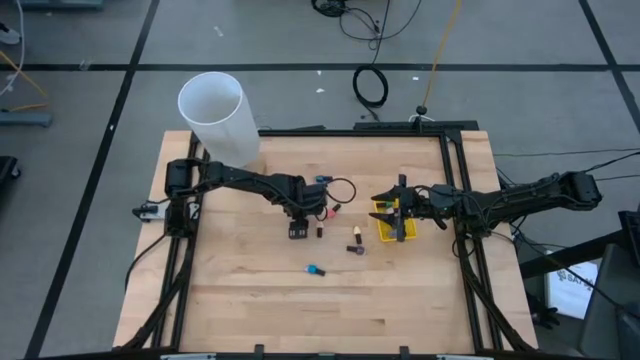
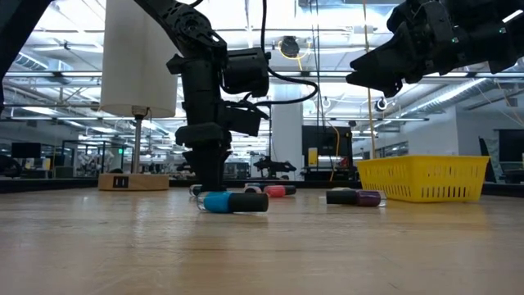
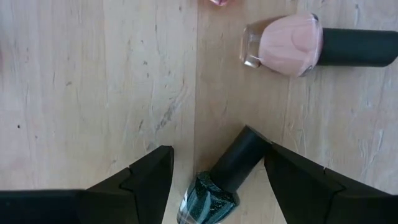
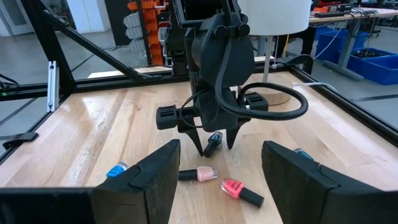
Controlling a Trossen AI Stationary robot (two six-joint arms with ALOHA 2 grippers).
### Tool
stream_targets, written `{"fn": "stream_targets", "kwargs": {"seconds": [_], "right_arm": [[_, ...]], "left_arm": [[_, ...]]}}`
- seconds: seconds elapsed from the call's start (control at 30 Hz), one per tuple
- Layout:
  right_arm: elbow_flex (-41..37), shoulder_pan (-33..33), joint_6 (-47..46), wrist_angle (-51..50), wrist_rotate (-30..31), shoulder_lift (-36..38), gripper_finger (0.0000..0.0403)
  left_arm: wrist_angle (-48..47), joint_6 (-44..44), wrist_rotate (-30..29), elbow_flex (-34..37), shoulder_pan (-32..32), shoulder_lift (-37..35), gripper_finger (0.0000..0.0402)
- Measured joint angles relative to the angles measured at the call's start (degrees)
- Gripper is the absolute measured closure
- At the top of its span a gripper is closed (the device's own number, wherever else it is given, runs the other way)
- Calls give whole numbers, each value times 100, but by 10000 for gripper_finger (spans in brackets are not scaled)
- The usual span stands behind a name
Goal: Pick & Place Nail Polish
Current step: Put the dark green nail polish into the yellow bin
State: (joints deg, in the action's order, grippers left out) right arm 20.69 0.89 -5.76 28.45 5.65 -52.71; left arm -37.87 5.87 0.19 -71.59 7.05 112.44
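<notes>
Probably a robotics lab: wooden worktable (image 1: 250,290), floor cables (image 1: 370,85), blurry workbenches (image 2: 135,180) behind.

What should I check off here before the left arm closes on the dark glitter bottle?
1. Left gripper open, a finger on each side of the dark teal glitter nail polish bottle: ok.
2. Bottle lies tilted between the fingers, cap angled toward one finger: not ok, may twist.
3. Pale pink nail polish bottle apart from the fingers: ok.
4. Right gripper open, empty, over the yellow basket, away from the left arm: ok.
5. Fingertips down at the wooden table: ok.
</notes>
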Motion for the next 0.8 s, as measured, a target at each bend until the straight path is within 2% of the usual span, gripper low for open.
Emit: {"fn": "stream_targets", "kwargs": {"seconds": [0.2,0.6,0.8], "right_arm": [[0,0,0,-2,0,0,188],[0,0,0,-31,0,0,188],[0,0,0,-28,0,0,188]], "left_arm": [[-1,-122,6,2,0,4,166],[90,-355,-83,8,0,11,326],[195,-621,-87,25,0,11,362]]}}
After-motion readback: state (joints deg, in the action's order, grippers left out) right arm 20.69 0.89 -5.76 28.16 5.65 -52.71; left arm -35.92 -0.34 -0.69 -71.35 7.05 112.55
